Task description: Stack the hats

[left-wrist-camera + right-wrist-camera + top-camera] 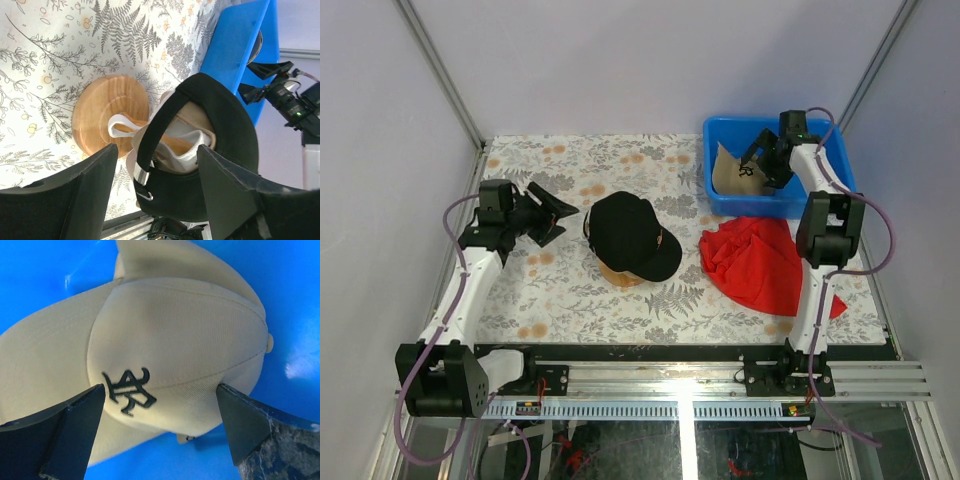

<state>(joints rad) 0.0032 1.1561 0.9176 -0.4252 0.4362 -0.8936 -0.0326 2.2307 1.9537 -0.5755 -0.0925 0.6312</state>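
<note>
**Your right arm is the one on the next cap; the pile waits mid-worktop.**

Your left gripper (563,212) sits near the left edge with its jaws apart and empty, aimed at the black cap (630,235) that tops the wooden stand (100,112) mid-worktop. Past the red cloth (760,265), your right gripper (160,389) hangs in the blue bin (760,207) at the far right corner. Its jaws are spread and not yet gripping. The tan cap (175,330) lies right between them, crown up, with the logo towards one finger and the top button towards the other, so closing straight in should catch the crown.
</note>
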